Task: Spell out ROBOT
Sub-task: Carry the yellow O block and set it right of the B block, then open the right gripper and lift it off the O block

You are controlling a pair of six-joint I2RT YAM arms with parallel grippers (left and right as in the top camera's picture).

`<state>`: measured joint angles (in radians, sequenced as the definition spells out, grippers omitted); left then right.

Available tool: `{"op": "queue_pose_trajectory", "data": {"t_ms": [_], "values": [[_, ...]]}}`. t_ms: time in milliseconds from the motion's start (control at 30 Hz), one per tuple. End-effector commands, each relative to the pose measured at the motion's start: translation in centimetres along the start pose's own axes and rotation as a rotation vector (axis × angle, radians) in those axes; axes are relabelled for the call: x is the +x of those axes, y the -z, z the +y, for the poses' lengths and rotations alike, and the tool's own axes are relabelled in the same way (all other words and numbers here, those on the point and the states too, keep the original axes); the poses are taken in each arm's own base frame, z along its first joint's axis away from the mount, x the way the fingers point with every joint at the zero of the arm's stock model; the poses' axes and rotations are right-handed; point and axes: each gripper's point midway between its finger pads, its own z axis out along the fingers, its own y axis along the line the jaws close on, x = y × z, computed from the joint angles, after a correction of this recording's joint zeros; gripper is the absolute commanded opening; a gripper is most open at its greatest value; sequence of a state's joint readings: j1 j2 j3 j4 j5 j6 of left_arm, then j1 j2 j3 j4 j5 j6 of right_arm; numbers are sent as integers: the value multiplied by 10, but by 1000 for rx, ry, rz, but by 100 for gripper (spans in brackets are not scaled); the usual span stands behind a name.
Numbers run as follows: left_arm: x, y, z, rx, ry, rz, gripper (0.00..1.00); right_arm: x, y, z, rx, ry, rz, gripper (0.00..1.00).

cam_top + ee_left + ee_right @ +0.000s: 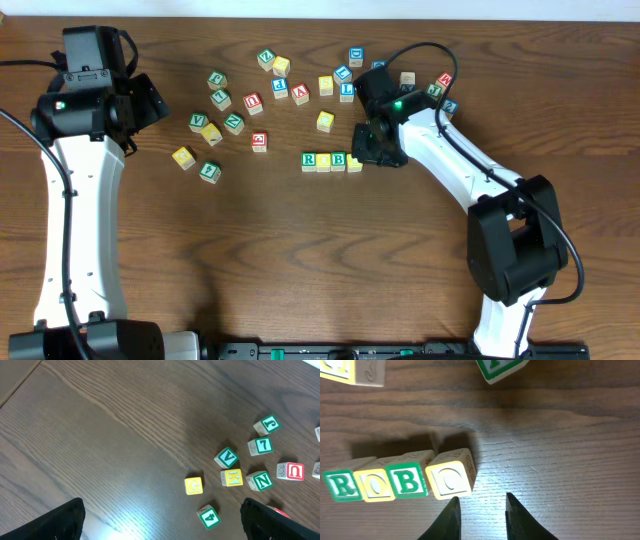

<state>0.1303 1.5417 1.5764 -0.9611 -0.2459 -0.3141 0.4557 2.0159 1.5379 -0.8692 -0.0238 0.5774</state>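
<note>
Four cubes are sitting in a straight, touching row on the table (560, 460): the R (341, 486), the first O (375, 485), the B (409, 481) and the second O (451, 480). Letters are facing up, so the word is reading in order.

The right gripper (481, 510) is hovering just beside the second O. Its jaws are slightly parted and gripping nothing.

The left gripper (161, 515) is hanging spread wide and empty to the left of the loose cubes, well apart from the row.

The T cube is missing from the row. I cannot tell which of the blue-printed cubes (343, 73) beyond it is the T. In my judgement, fetching it is the remaining step.
</note>
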Motion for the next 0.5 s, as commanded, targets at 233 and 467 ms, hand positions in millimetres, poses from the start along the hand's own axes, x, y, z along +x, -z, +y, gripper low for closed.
{"op": "queue_pose_trajectory", "data": {"t_ms": [233,467], "values": [[2,0,6,-20,3,-1,98,2,-18,-12,68,14,21,25],[2,0,6,-20,3,-1,98,7,-24,-18,82,14,31,25]]}}
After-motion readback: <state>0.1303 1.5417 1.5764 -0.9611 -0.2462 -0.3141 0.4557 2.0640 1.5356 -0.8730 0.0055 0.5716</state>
